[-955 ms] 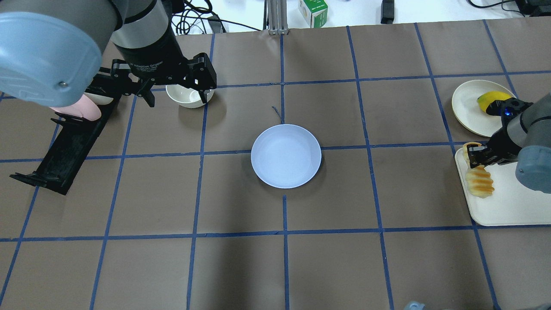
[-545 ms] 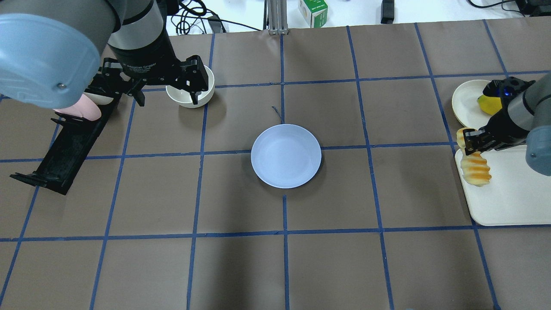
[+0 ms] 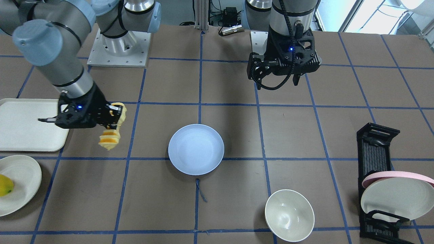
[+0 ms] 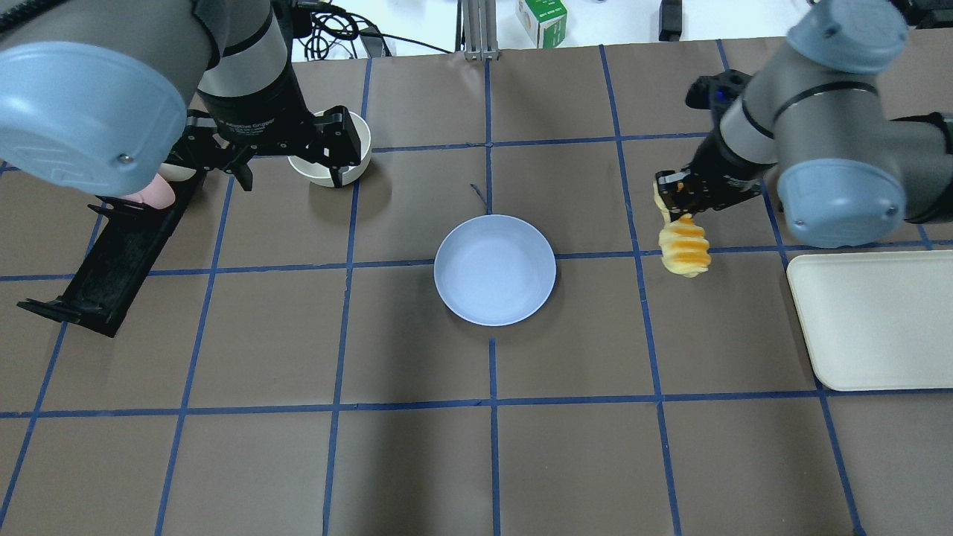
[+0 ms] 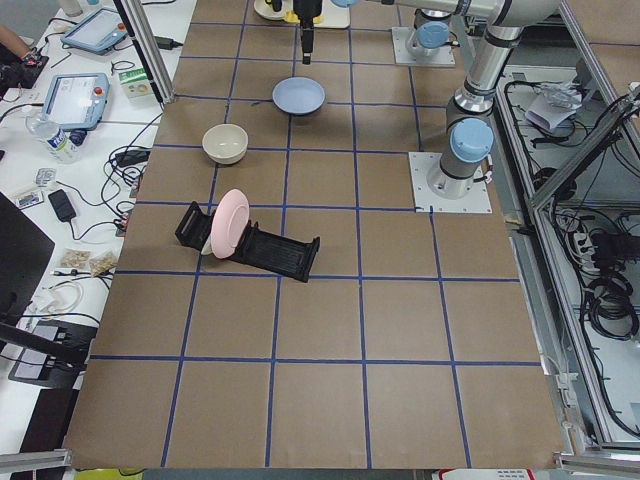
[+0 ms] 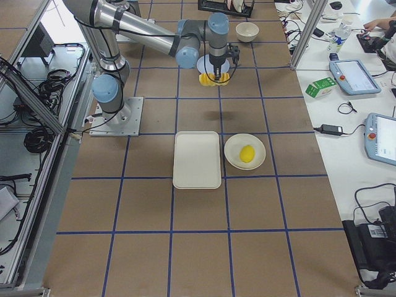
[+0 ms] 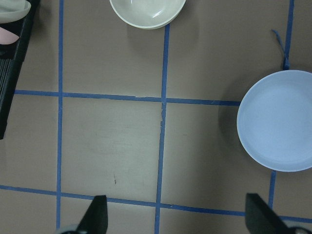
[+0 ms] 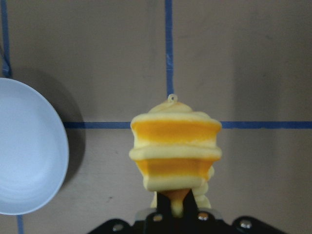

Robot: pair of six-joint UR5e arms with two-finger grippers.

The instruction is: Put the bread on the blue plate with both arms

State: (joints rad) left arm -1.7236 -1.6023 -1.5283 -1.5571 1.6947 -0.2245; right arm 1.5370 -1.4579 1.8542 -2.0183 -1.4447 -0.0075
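Brown matte covering gridded with blue tape lies over the table (image 4: 417, 461), and the step in hand looks like the carry. The right claw (image 4: 670, 197) is pinched shut on the middle of the bread (image 4: 685, 253), which hangs from it above the table at about 3 o'clock from the blue plate (image 4: 495, 269) in the overhead view, near it but not over it. The left claw (image 3: 277, 80) hovers spread wide and empty at roughly 10 o'clock. Next, I'd judge, the loaf must travel toward 9 o'clock until it is above the dish, with the left claw staying open and out of the way. Its ridged, orange-topped, cream-sided segments look soft and droop. The plate is smooth, matte and shallow, with a slightly raised rim.
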